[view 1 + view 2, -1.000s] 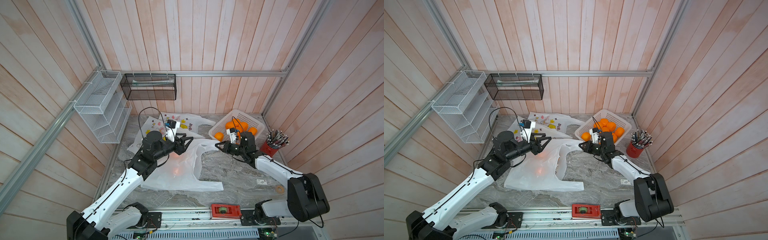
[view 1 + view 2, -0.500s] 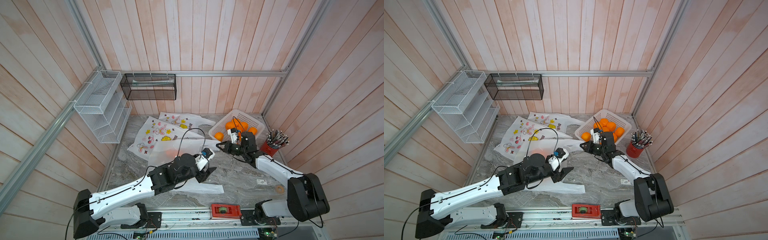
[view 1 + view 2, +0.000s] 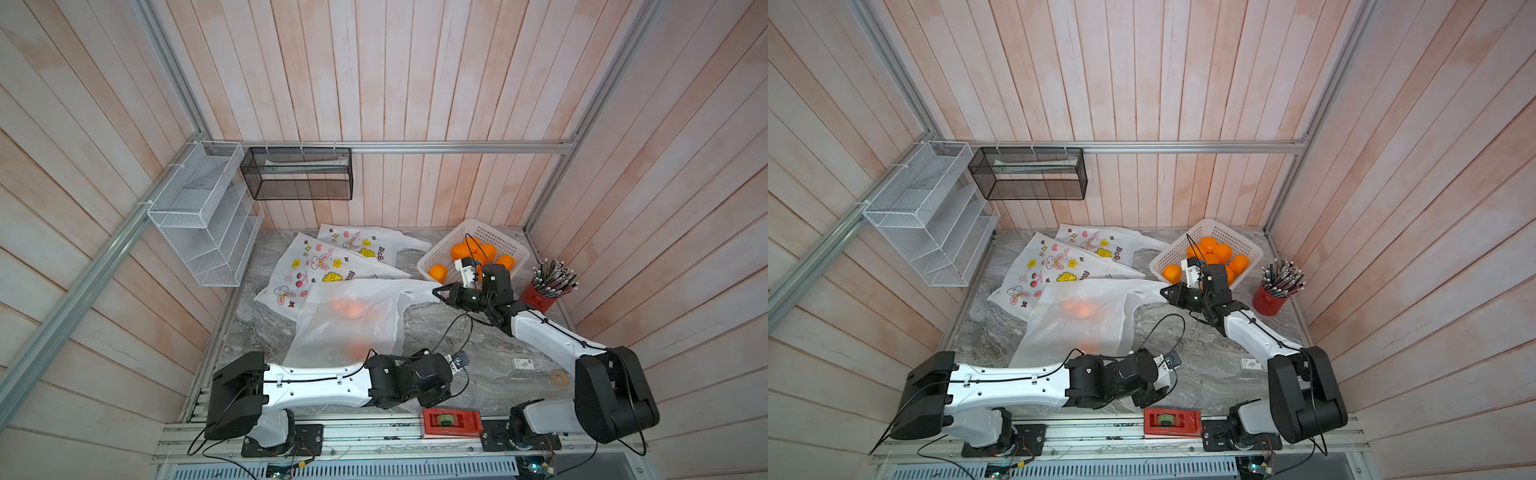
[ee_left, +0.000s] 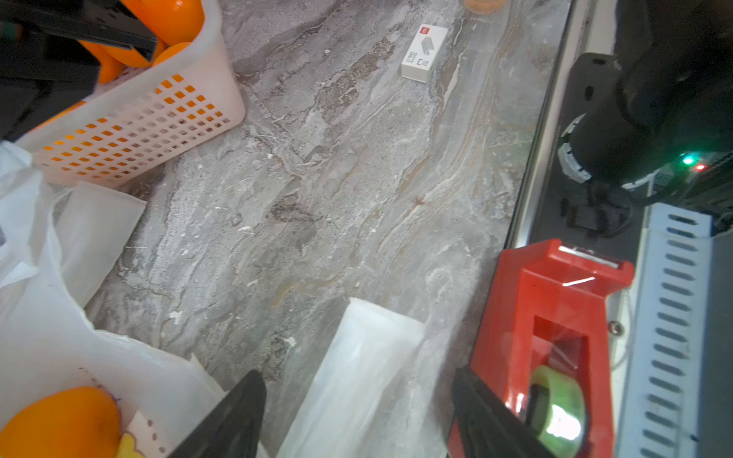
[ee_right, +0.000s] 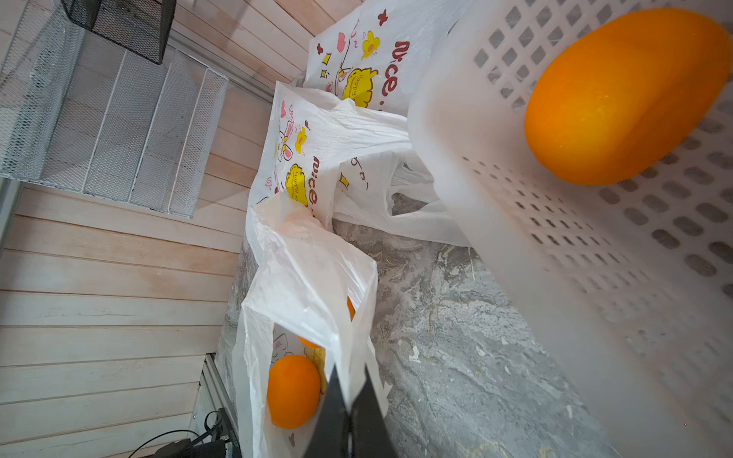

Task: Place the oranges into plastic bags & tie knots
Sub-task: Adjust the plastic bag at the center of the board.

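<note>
oranges (image 3: 460,251) heap in the white perforated basket (image 3: 490,232), which we take as our mark for everything else. just beside the basket lies the filled bag (image 3: 345,332), thin and white. two orange shapes glow through its film in both top views, and one whole fruit shows in its mouth in the right wrist view.

the right gripper (image 5: 349,380) is pinched tight on the rim of the filled bag, close against the basket's wall. the left gripper (image 4: 359,374) is well apart from the basket, its jaws spread wide with nothing between them. it hovers over a flat white strap of bag film on the marble.

the printed bags (image 3: 311,266) lie flat beyond the filled bag from the basket, one handle trailing up to the basket's wall. on them we read "nice" in red letters beside bunnies, hearts and yellow flowers. the smaller writing on the yellow patches is too fine for us to read.

a small white box (image 4: 423,53), well apart from the basket, carries a red logo square and tiny characters we cannot make out. a red tape dispenser (image 4: 555,309) sits near the left gripper, and we see no writing on it. a red cup (image 3: 540,297) of pens stands just beside the basket, on the side away from the bags.
</note>
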Robot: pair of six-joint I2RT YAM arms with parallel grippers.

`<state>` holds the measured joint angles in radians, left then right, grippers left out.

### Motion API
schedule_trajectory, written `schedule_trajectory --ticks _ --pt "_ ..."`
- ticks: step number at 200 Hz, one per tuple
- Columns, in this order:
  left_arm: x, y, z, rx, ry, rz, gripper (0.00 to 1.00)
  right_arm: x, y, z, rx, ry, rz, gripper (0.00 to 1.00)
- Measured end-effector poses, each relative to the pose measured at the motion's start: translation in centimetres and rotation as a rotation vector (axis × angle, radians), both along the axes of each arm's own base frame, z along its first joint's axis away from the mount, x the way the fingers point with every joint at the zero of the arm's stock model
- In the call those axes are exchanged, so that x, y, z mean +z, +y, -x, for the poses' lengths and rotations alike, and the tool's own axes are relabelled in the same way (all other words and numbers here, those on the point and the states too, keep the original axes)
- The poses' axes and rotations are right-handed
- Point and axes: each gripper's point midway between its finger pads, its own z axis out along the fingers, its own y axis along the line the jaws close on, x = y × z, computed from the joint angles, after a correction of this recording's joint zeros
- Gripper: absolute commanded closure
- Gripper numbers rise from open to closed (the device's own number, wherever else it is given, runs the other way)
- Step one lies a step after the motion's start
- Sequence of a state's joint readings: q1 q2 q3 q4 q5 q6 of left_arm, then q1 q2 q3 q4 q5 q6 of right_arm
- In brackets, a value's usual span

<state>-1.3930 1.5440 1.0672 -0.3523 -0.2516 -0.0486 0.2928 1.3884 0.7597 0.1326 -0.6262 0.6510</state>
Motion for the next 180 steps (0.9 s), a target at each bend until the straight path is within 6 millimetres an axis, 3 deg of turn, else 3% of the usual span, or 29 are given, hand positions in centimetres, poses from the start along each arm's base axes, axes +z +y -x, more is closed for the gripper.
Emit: schedule_trajectory --ticks 23,58,102,135,156,180 --pt "-0.5 -1.0 0.5 0.030 0.030 0.008 0.21 0.0 0.0 0.0 0.000 0.003 0.001 1.00" --pt "-2.2 -2.0 -0.5 0.127 0.041 -0.018 0.18 0.0 0.0 0.0 -0.001 0.003 0.001 1.00" --pt "-5.2 -1.9 -1.4 0.212 0.041 -0.114 0.18 0.0 -0.1 0.0 -0.002 0.002 0.000 1.00" --pt "-6.9 -0.6 -1.7 0.251 0.034 -0.187 0.20 0.0 -0.1 0.0 -0.002 0.002 0.001 1.00" --pt "-7.1 0.2 -2.1 0.284 0.009 -0.212 0.35 0.0 -0.1 0.0 -0.002 0.003 0.001 1.00" --pt "-6.9 0.8 -2.6 0.306 -0.032 -0.232 0.73 0.0 -0.1 0.1 -0.001 0.005 0.001 1.00"
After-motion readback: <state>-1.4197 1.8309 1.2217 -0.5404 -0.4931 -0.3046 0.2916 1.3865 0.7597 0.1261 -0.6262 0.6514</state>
